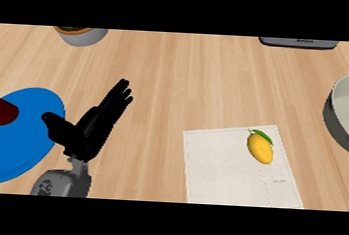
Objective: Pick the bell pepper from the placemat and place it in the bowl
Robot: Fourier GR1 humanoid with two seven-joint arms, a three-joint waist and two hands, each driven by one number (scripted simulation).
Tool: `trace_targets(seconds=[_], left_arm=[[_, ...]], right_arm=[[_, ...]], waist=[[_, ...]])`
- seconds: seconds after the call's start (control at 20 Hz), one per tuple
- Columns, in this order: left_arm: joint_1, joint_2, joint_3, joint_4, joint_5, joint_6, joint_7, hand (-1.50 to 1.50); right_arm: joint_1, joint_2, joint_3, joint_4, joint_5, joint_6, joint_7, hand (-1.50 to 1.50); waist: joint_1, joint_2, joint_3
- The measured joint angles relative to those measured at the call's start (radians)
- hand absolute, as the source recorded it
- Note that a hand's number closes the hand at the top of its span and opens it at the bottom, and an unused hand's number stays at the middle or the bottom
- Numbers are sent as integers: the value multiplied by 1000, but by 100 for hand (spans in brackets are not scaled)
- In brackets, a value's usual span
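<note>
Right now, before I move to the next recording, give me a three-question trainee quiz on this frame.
1. True or false: the yellow bell pepper lies on the placemat.
2. The grey bowl shows at: A) the view's right edge; B) the view's centre; C) the view's lower left.
3. On the left hand, are the fingers straight or curled?

Key: 1 true; 2 A; 3 straight, holding nothing.
</note>
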Motion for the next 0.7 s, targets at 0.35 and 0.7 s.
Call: trace_targets(seconds=[0.35,0.7], left_arm=[[-9,-9,-7,10,-3,-2,0,0],[2,0,-10,10,2,-16,-11,0]], right_arm=[[-85,-84,-8,415,68,-149,-86,150],[-188,-135,-101,776,16,-258,-166,-150]], waist=[[10,3,1],[21,7,2]])
